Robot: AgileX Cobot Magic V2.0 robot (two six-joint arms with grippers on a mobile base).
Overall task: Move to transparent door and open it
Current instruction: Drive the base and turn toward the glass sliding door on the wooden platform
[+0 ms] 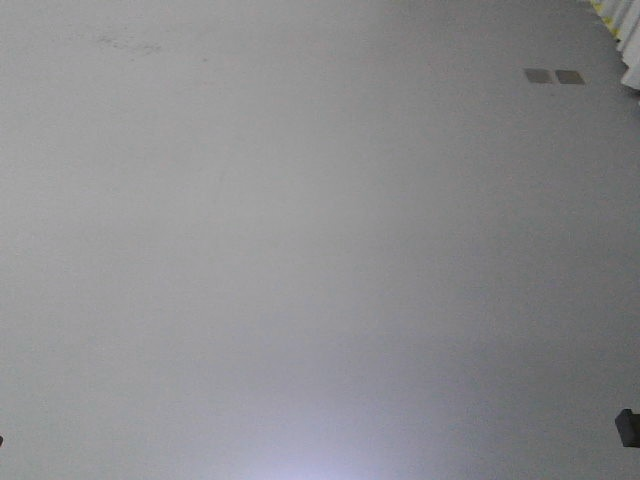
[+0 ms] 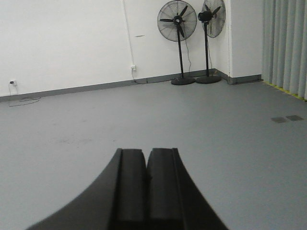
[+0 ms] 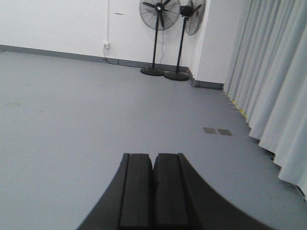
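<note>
I am working the approach step here. The base is standing on open grey floor (image 1: 300, 250), and the transparent door is not showing in any of my three views, so I cannot say where it is lying relative to the rig.

Going left to right in the left wrist view, I am seeing a white wall (image 2: 62, 38) with a socket (image 2: 13, 82) low down and a loose cable (image 2: 21, 100) trailing on the floor beside it. Next, two black pedestal fans (image 2: 178, 21) are standing side by side in the corner. Pale pleated curtains (image 2: 285, 43) are hanging down the right side, with two small grey floor plates (image 2: 287, 118) lying near them.

The left tool (image 2: 146, 154) is pointing forward over the floor with its fingers pressed together and nothing between them. The right tool (image 3: 153, 158) is sitting the same way, fingers together and gripping nothing.

I am judging that the next move is calling for turning or driving the base until a glass panel with a handle is coming into view. The curtains may be hiding it, though I cannot tell. Only then will a tool need parting for the handle.
</note>
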